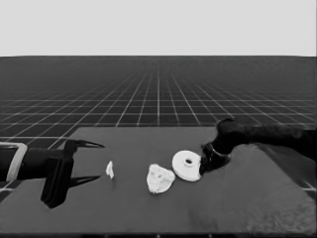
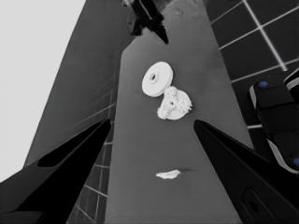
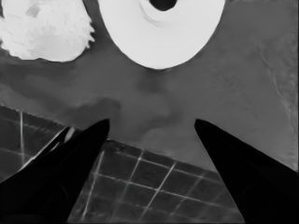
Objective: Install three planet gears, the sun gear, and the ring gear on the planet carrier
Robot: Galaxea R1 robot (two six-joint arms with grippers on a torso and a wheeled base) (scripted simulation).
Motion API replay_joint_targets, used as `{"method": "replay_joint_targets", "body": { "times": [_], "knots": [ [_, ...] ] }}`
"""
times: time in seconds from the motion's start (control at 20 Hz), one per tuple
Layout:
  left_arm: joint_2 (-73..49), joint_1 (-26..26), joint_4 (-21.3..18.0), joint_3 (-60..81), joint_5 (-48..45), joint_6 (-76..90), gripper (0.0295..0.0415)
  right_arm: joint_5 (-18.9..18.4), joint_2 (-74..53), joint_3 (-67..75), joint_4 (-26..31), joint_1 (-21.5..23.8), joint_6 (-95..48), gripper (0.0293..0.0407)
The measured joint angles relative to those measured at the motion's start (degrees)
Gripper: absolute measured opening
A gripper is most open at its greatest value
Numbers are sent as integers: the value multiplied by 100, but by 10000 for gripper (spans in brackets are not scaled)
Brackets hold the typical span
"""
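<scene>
Here the right hand (image 1: 212, 161), fingers spread and empty, hung just beside the larger round part (image 1: 187, 165). Past that part, touching it, lay the smaller round part (image 1: 159, 178) carrying gears. The left hand (image 1: 91, 161) waited released, well apart.

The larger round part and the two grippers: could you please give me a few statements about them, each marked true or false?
1. The larger round part lies on the table beside the clustered gears, not on top of them. True.
2. The right gripper grips that part. False: its fingers are apart and empty, just beside the part.
3. The thin white piece lies between the left gripper and the gears. True.
4. The left gripper is shut on a gear. False: it is open and empty.
</scene>
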Motion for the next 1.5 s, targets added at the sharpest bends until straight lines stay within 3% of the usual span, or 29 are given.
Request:
{"method": "replay_joint_targets", "body": {
  "times": [0.15,0.3,0.4,0.5,0.7,0.9,0.95,1.0,1.4,1.5],
  "knots": [
    [0,0,0,0,0,0,385,29,1678,-3421,423,-25,-1,385],
    [0,0,0,0,0,0,385,22,2147,-4459,517,-50,-203,385],
    [0,0,0,0,0,0,385,20,2239,-4666,533,-56,-256,385],
    [0,0,0,0,0,0,385,443,2414,-5099,20,-722,-445,385],
    [0,0,0,0,0,0,385,677,2575,-5490,-174,-1034,-620,385],
    [0,0,0,0,0,0,385,706,2595,-5539,-194,-1057,-642,385],
    [0,0,0,0,0,0,385,707,2593,-5543,-196,-1057,-643,360],
    [0,0,0,0,0,0,385,708,2597,-5543,-197,-1057,-644,348],
    [0,0,0,0,0,0,385,708,2598,-5545,-199,-1057,-645,348],
    [0,0,0,0,0,0,385,230,2319,-4861,239,-448,-318,348]
  ]
}}
